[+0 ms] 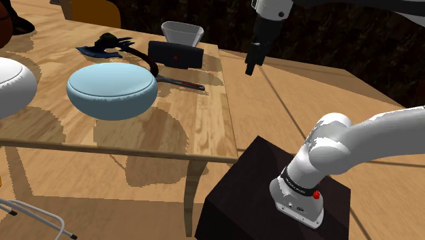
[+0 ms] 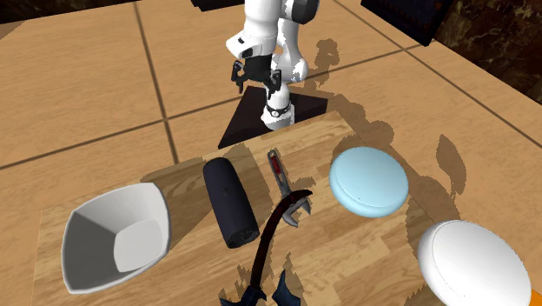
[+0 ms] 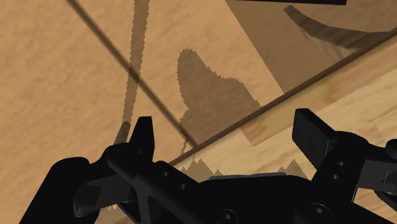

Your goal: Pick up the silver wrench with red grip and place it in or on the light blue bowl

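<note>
The wrench lies flat on the wooden table, its red grip pointing toward the stand and its dark head beside the light blue bowl. From the second exterior view, the wrench rests between the bowl and a black cylinder. My gripper hangs in the air beyond the table's edge, above the floor, well apart from the wrench. It also shows near the stand. In the wrist view the gripper is open and holds nothing, with the table's edge below it.
A black cylinder and a white square bowl stand behind the wrench. A black hooked tool lies past the blue bowl. A white rounded object sits at the shoulder view's left. The dark stand is beside the table.
</note>
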`<action>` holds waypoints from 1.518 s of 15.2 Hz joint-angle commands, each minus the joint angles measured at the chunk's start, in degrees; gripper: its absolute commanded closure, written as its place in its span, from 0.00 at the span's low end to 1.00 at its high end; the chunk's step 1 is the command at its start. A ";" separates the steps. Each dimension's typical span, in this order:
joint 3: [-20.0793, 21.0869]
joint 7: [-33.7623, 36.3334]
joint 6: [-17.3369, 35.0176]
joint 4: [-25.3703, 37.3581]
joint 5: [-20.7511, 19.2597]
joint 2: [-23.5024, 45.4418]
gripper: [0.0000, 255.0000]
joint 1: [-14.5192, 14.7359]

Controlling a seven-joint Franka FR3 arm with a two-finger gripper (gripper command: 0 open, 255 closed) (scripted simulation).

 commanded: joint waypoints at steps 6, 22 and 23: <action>0.20 -2.81 5.60 4.73 1.14 10.45 0.00 1.97; 3.38 -11.98 12.93 29.83 4.29 43.40 0.00 7.34; 3.70 -12.48 12.85 31.92 4.36 45.46 0.00 7.65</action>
